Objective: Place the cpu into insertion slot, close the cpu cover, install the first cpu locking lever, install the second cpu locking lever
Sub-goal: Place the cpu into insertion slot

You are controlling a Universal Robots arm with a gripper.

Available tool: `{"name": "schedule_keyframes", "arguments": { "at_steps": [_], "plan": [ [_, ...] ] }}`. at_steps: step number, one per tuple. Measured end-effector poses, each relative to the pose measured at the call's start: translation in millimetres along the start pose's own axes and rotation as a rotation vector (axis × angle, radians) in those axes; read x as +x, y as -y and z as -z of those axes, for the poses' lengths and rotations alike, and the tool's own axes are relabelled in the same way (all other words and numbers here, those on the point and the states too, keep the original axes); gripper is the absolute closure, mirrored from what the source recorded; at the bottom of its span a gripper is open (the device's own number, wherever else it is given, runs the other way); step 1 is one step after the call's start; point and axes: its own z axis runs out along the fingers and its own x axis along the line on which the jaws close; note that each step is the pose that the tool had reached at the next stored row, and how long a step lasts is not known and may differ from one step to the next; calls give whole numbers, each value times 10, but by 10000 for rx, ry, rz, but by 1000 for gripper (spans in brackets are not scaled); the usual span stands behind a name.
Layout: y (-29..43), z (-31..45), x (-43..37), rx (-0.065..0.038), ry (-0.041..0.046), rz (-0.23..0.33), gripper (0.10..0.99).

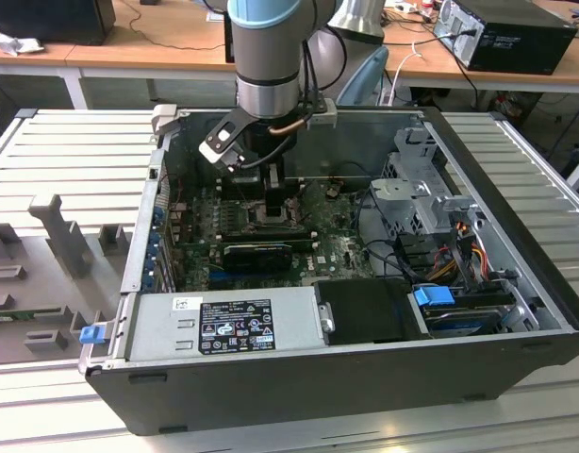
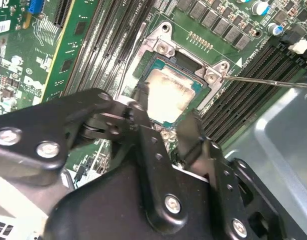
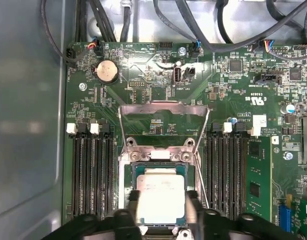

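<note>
Ribbed grey tabletop [image 1: 73,151] carries an open computer case [image 1: 365,377], desks [image 1: 176,38] behind; inside, the claw [image 3: 162,202] hangs open over the cpu [image 3: 161,192] in the insertion slot [image 3: 127,172].

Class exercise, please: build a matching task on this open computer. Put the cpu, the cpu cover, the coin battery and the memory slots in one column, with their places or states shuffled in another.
Column one
1. cpu
2. cpu cover
3. coin battery
4. memory slots

Column two
A. long and black, on both sides of the insertion slot
B. round and silver, on the green board
C. swung open
D. lying in the insertion slot

Pairs: 1-D, 2-C, 3-B, 4-A
</note>
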Motion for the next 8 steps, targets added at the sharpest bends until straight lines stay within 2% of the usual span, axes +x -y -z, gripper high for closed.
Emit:
{"name": "schedule_keyframes", "arguments": {
  "at_steps": [6,7,8],
  "plan": [
    [-3,28,0,12,38,2,925],
    [-4,33,0,13,39,2,925],
    [-4,37,0,13,41,2,980]
  ]
}}
